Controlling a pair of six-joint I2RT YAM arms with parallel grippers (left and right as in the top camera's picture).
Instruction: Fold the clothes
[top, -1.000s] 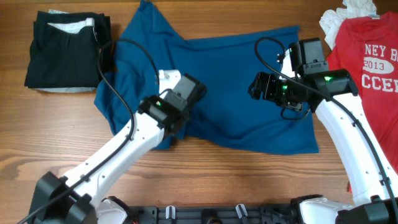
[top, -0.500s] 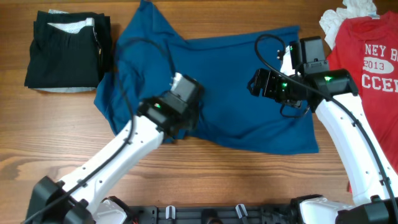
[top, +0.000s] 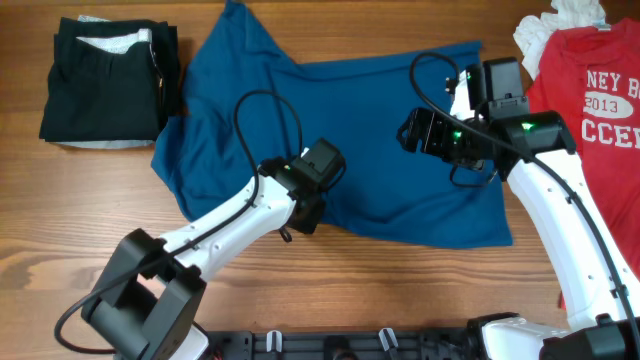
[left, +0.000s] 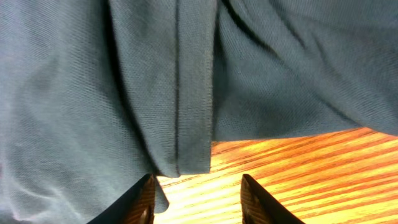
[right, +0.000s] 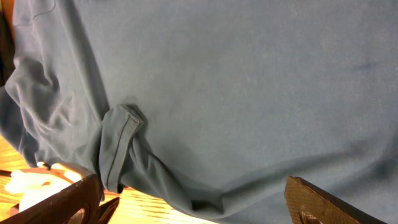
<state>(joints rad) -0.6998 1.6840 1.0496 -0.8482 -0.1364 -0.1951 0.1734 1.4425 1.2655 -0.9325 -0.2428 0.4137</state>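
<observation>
On the far left lies a black piece (top: 105, 80). It looks neat and square, with a bit of white showing at its edges, so I think that one is already folded.

Next comes my left gripper (left: 198, 196). It is low over the near edge of the blue shirt (top: 380, 130). Its two fingers are spread apart and nothing is between them, only the wooden table (top: 400, 290). The shirt's hem (left: 193, 124) hangs just past my fingertips, so I am not holding it.

The blue shirt is in the middle of the table. It lies spread out, but it is wrinkly and lumpy, and one sleeve (right: 121, 143) is bunched up on itself. I do not see any clean fold in it, so I think this shirt is only getting started.

My right gripper (right: 193, 186) is over the right part of the blue shirt. It is wide open too and holds nothing.

On the far right lies a red T-shirt (top: 600, 110) with white letters, partly out of view. It is not folded. A crumpled white piece (top: 560, 25) sits behind it, at the far edge.

So I would say one piece is done, the blue shirt is in hand, and the red and white ones are left to do.
</observation>
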